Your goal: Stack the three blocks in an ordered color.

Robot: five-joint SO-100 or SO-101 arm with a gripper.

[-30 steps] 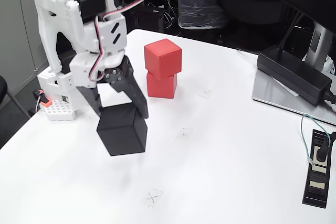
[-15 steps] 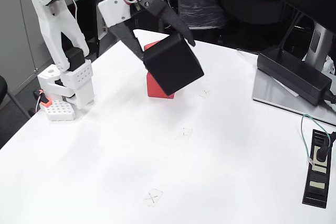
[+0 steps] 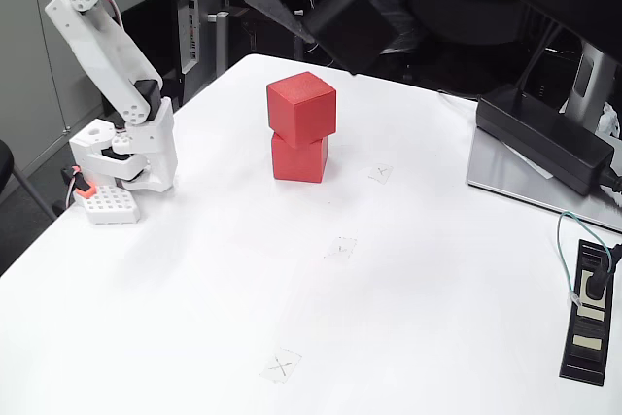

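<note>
Fixed view. The arm [image 3: 107, 41] stands at the table's [image 3: 389, 318] left edge and reaches up and right toward the top of the frame. The gripper [image 3: 330, 21] is high above the table, clamped on the black cube [image 3: 352, 28], which is tilted in the air, above and a bit right of the red stack, well clear of it. The dark fingers blend with the cube and the dark background, so the contact points are hard to make out.

Two red cubes are stacked on the table near its far middle. The lower red cube [image 3: 296, 160] sits flat on the table; the upper red cube [image 3: 302, 107] rests on it, twisted a little and overhanging slightly.

A white perforated block [image 3: 107, 205] with an orange bit lies just beside the arm base [image 3: 126, 157] on the left. A long black power brick [image 3: 544, 138] lies at the right on a grey slab [image 3: 525, 187] near the table's right edge. A black power strip [image 3: 588, 313] with a plugged-in cable lies at the far right edge. Small taped X marks [image 3: 282, 366] dot the table: one near the front, one mid-table, one just right of the red stack. Dark clutter fills the background behind the table.
</note>
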